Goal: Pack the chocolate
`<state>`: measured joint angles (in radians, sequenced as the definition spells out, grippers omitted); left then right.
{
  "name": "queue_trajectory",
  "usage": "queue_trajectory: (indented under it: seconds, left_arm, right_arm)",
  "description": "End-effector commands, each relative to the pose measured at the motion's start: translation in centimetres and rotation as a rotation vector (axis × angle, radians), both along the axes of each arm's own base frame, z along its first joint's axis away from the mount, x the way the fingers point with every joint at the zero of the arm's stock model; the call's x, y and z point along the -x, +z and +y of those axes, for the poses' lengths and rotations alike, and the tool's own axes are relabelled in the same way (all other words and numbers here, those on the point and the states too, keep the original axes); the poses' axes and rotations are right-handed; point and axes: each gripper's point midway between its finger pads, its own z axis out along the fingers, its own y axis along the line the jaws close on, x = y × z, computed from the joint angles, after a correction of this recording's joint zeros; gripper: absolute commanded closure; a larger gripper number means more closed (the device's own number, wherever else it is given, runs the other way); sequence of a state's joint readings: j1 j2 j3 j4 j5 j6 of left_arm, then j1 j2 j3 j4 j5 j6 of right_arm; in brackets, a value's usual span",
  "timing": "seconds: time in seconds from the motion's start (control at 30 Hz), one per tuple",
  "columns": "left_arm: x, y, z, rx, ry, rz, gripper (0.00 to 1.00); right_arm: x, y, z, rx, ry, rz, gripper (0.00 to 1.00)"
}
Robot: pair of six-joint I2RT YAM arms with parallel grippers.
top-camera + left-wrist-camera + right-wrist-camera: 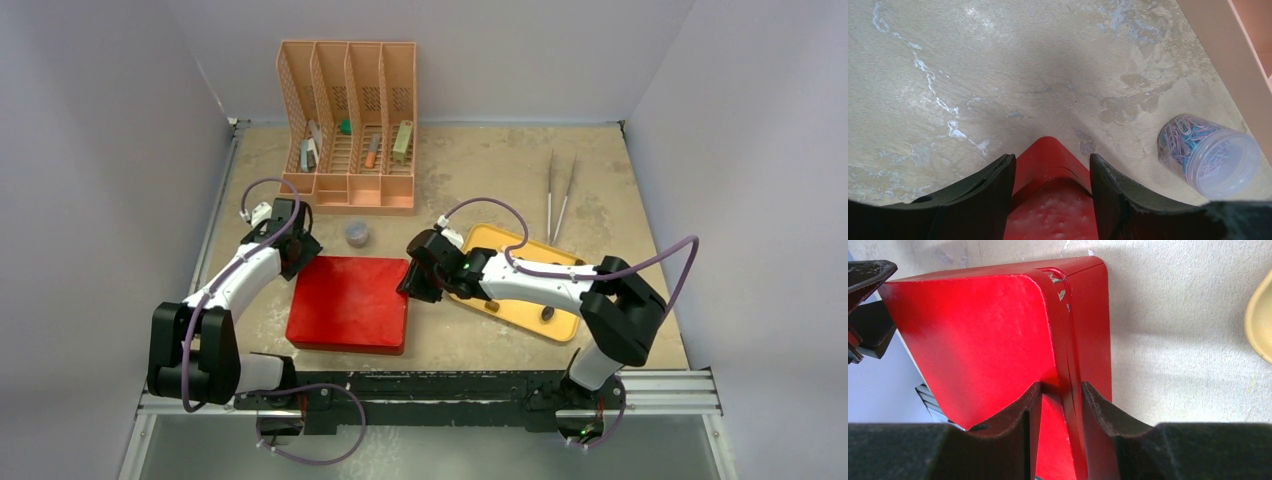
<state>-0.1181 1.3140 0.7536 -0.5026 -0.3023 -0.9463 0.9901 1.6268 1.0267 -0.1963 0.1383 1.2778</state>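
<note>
Two claws meet the red box (348, 303): the left gripper (1051, 167) stands part-open astride its far left corner, though I cannot tell whether it grips, while the right gripper (1061, 397) is pinched narrowly on its right edge. A piece of dark chocolate (548, 313) lies in the yellow tray (492, 240) just right of the box.

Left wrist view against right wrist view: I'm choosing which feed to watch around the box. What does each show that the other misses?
Only left wrist: a clear jar of coloured paper clips and the peach organizer's wall. Only right wrist: the yellow tray's rim, the red box's broad lid and side seam, and the left gripper at its far corner. Both: the red box between that view's own jaws, and the worn table.
</note>
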Motion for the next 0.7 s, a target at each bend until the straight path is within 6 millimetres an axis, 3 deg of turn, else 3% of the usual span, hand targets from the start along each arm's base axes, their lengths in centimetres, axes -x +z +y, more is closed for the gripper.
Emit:
queue_trajectory:
  seconds: [0.0,0.13,0.2,0.3,0.37,0.53,0.67]
  left_arm:
    - [0.1,0.4,-1.7,0.08,-0.062,0.01,0.43]
    - [0.3,1.1,-1.1,0.049,-0.046,0.022,0.35]
    - [0.3,1.1,-0.7,0.029,-0.027,0.007,0.33]
    - [0.3,0.4,-1.1,0.055,-0.03,0.013,0.35]
    - [0.2,0.3,-2.0,0.098,-0.046,0.003,0.39]
    - [-1.1,2.3,-2.9,0.117,-0.11,-0.096,0.41]
    - [-1.2,2.0,-2.6,0.098,-0.105,-0.074,0.41]
  right_arm:
    - [-0.1,0.6,-1.9,0.095,-0.014,-0.019,0.63]
    - [0.0,1.3,-2.3,0.09,-0.022,-0.029,0.62]
    - [0.0,0.6,-2.5,0.109,-0.018,-0.031,0.63]
    - [0.7,-1.4,-2.5,0.137,-0.001,0.014,0.65]
    - [0.8,-1.7,-2.4,0.142,0.011,0.025,0.66]
    - [0.3,1.4,-0.3,0.048,0.124,-0.068,0.62]
    - [0.8,2.5,0.7,-0.079,0.195,-0.116,0.55]
